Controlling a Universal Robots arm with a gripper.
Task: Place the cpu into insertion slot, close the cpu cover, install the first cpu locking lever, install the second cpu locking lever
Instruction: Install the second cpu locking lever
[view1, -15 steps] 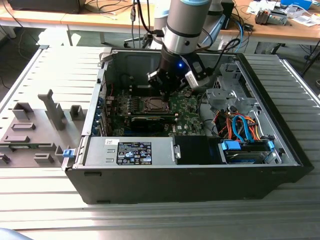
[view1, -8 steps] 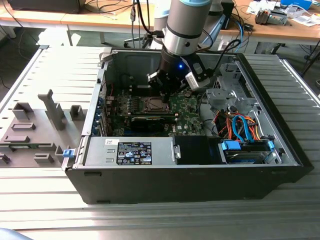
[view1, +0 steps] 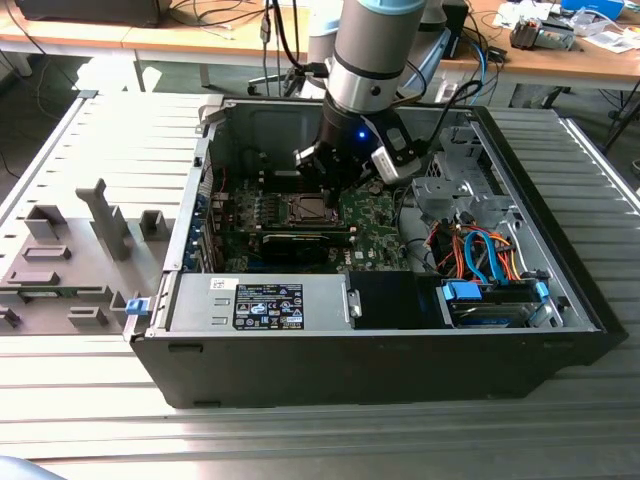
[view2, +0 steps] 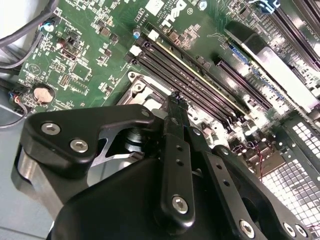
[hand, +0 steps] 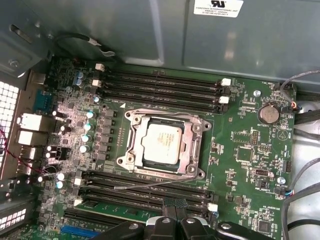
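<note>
Pincer (view2: 172, 100) fingers were pressed together, empty, hovering just above the motherboard (hand: 240, 150) inside the computer case (view1: 380, 340). In the first wrist view the cpu (hand: 161, 144) already sat in the insertion slot (hand: 131, 159), with the cpu cover (hand: 196, 150) apparently down around it. One thin locking lever (hand: 150, 184) looked unlatched, so I judged the levers remained.

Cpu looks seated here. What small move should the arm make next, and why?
Probably ease the shut hand down onto the thin wire lever slanting across the memory slots. The cpu already sits in the insertion slot with the cpu cover down around it, and that lever looks unlatched.
</note>
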